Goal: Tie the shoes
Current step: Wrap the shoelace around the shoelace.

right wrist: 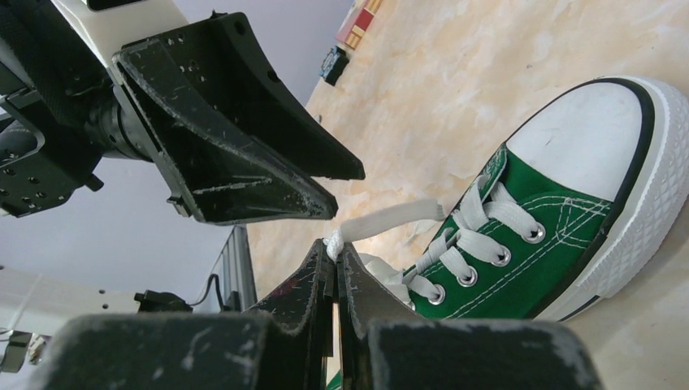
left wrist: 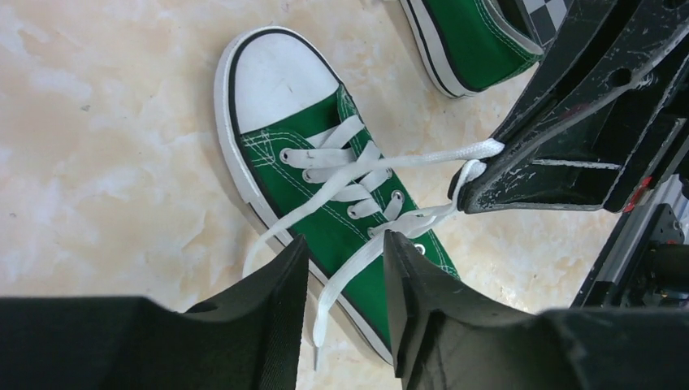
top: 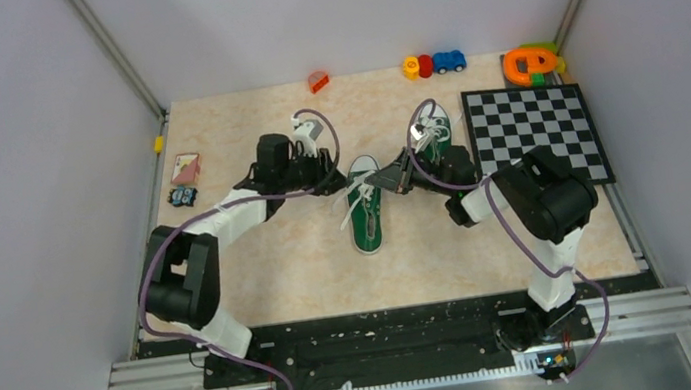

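Top view looks down from high behind; both wrist views sit close, sharing one sneaker point(left wrist: 325, 187)

Bright, even light, soft shadows; the left tool point(left wrist: 345, 240) looms slightly blurred up close

Robot lab test cell: plain grey walls point(top: 13, 148), aluminium frame rails point(top: 113, 52), marbled tabletop point(top: 300, 261).

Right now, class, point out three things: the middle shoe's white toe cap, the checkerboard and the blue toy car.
white toe cap point(left wrist: 280, 80): left wrist view, centre of the cap.
checkerboard point(top: 535, 133): top view, middle of the board.
blue toy car point(top: 449, 61): top view, the car's body.
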You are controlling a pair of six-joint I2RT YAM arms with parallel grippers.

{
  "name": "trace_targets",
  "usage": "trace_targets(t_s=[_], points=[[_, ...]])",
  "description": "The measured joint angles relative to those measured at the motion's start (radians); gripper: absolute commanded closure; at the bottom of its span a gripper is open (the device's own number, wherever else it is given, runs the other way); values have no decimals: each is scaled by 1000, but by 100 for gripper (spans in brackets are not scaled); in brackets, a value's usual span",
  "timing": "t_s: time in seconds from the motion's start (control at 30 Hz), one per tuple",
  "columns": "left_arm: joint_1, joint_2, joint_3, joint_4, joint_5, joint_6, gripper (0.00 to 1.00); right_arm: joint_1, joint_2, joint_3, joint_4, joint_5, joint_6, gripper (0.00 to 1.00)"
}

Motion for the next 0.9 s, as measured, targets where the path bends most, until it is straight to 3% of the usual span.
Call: trace_targets(t_s=[0.1, 0.23, 0.57, 0.9], points=[[-16, -2, -4, 2, 4, 27, 47, 0, 0, 0, 0, 0, 0, 100], [-44, -36, -51, 39, 20, 81, 58, 0, 0, 0, -7, -2, 0, 100], [-97, -50, -143, 241, 78, 281, 57, 0, 0, 0, -17, -10, 2, 100], [-115, -10, -216, 410, 111, 423, 69, 0, 0, 0, -18, -14, 9, 100]])
